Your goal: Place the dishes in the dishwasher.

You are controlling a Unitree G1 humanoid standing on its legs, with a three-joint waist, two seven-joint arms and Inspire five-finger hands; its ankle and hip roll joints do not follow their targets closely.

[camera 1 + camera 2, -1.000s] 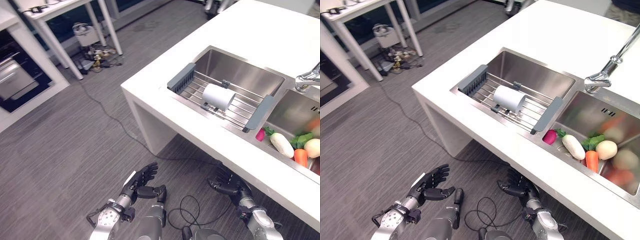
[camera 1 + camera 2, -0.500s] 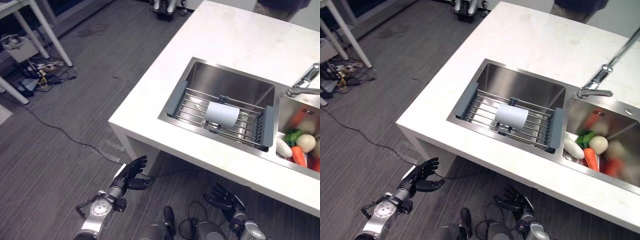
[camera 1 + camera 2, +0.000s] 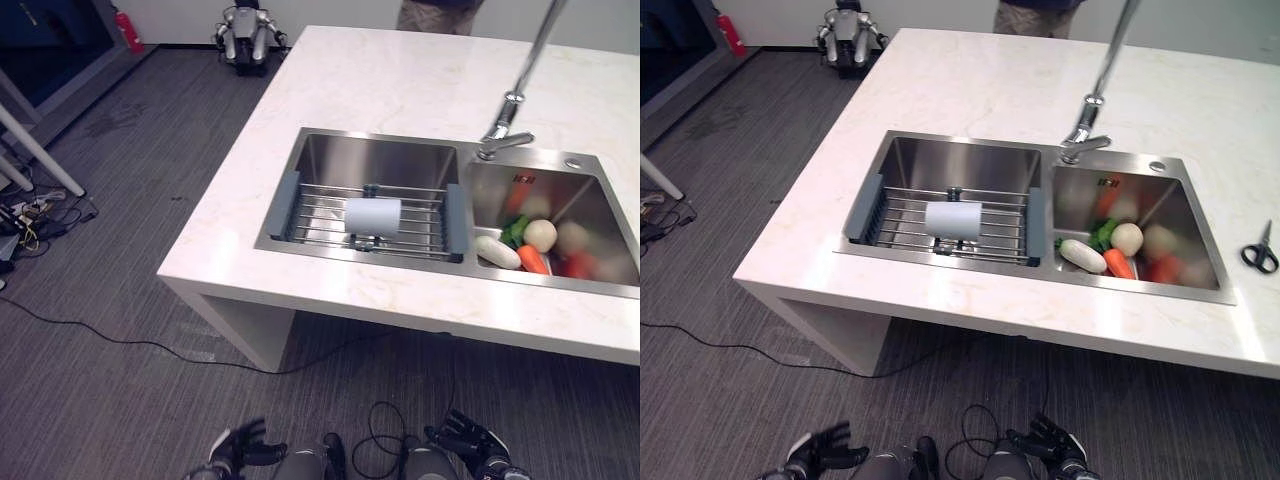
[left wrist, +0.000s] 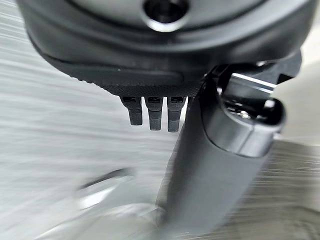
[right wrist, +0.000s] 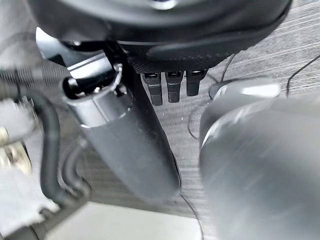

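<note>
Viewpoint has swung round to face the counter (image 3: 970, 90) squarely; both hands have dropped low, left hand (image 3: 238, 448) and right hand (image 3: 468, 443) open-fingered, empty; cup (image 3: 372, 215) lies on sink rack (image 3: 400, 232); nothing picked up yet.

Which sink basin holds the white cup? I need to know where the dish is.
The left basin, the one spanned by a wire rack; the white cup lies on its side there. The right basin holds vegetables.
</note>
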